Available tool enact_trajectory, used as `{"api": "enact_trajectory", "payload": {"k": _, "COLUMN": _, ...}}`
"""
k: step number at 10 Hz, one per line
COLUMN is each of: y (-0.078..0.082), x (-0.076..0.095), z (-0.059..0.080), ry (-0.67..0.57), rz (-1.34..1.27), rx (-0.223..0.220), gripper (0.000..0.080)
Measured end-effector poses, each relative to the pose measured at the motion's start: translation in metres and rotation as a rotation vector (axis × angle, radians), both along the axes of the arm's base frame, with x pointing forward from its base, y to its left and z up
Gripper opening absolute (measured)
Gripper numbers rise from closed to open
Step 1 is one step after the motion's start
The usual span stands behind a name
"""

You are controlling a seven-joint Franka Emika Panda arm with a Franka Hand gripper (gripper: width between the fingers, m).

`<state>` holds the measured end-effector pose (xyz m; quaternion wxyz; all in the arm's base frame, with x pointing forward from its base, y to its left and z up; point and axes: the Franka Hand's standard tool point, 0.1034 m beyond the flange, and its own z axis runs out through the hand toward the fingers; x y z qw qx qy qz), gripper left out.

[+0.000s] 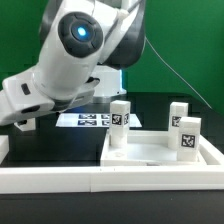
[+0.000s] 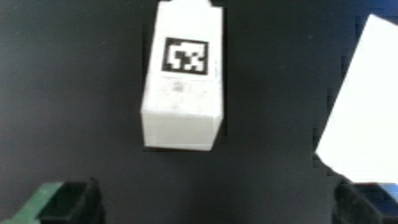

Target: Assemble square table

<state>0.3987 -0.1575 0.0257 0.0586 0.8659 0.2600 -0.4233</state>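
Note:
The white square tabletop slab (image 1: 150, 152) lies flat at the exterior view's right. Three white tagged legs stand upright on it: one at its left corner (image 1: 120, 126), one at the back (image 1: 178, 114), one at the right (image 1: 188, 138). In the wrist view a fourth white leg (image 2: 183, 90) lies flat on the black table, its tag facing up. My gripper (image 2: 217, 205) is open and empty, with dark fingertips (image 2: 68, 200) on either side, short of the leg's near end. In the exterior view the gripper (image 1: 24, 118) hangs low at the left, mostly hidden by the arm.
The marker board (image 1: 88, 120) lies flat behind the slab. A long low white barrier rail (image 1: 90, 180) runs along the front. A white edge (image 2: 365, 100) shows beside the lying leg in the wrist view. The arm's bulk fills the exterior view's upper left.

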Motion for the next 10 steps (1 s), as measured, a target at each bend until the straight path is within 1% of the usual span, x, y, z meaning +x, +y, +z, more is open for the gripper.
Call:
{"api": "enact_trajectory", "payload": {"k": 1, "y": -0.013, "x": -0.001, "z": -0.002, "ry": -0.036, "rz": 0.005, "rx": 0.001, "gripper": 0.0649}}
{"api": "enact_trajectory", "payload": {"k": 2, "y": -0.019, "x": -0.009, "z": -0.003, "ry": -0.043, "rz": -0.025, "rx": -0.017, "gripper": 0.0649}}
{"api": "enact_trajectory", "payload": {"k": 3, "y": -0.018, "x": -0.012, "z": -0.003, "ry": -0.034, "rz": -0.036, "rx": -0.026, "gripper": 0.0649}}
{"api": "enact_trajectory", "payload": {"k": 6, "y": -0.018, "x": -0.011, "z": -0.004, "ry": -0.035, "rz": -0.033, "rx": -0.024, "gripper": 0.0649}}
{"api": "enact_trajectory", "payload": {"k": 7, "y": -0.02, "x": -0.011, "z": -0.004, "ry": -0.04, "rz": -0.03, "rx": -0.028, "gripper": 0.0649}}
{"api": "enact_trajectory", "payload": {"k": 9, "y": -0.036, "x": -0.015, "z": -0.007, "ry": -0.076, "rz": -0.038, "rx": -0.061, "gripper": 0.0649}}
{"api": "enact_trajectory", "payload": {"k": 10, "y": -0.039, "x": -0.018, "z": -0.007, "ry": -0.069, "rz": -0.051, "rx": -0.076, "gripper": 0.0649}}
